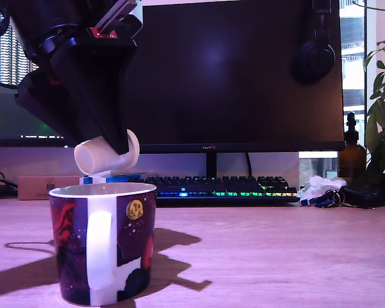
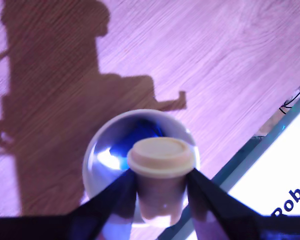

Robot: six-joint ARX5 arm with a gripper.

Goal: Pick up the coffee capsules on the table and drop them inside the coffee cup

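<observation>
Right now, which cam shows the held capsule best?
Wrist view: the capsule sits centred between both fingers, lid and body visible, above the coffee cup opening. Exterior view shows the capsule side-on, tilted, partly hidden by the gripper.

Coffee cup (image 1: 102,247) on table (image 1: 276,256), capsule (image 1: 92,156) in end effector (image 1: 114,149) above its mouth, keyboard (image 1: 221,188) and monitor (image 1: 231,70) behind

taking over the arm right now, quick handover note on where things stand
Gripper: shut on a cream coffee capsule, held tilted just above the coffee cup.
Cup: upright on the table, capsule over its mouth in the wrist view.
Done: capsule picked up and brought over the cup.
Left: open the jaws to drop it in; no other capsules in view.
</observation>
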